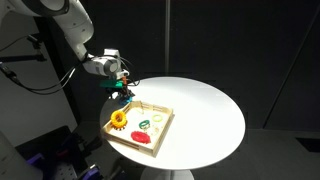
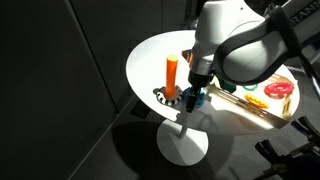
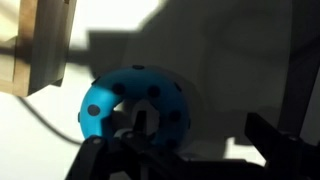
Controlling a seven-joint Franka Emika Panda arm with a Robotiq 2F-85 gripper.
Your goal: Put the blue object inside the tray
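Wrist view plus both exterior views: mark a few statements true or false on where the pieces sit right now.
1. The blue piece lies inside the tray. False: it is outside, beside the tray's corner.
2. A green ring lies in the tray. True.
3. The yellow gear sits on the bare table. False: it is in the tray.
4. An orange cylinder stands upright on the table. True.
5. The blue piece is plain, without marks. False: dark spots show on it in the wrist view.

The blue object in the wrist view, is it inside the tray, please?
No, the blue object is outside the tray, beside its wooden rim.
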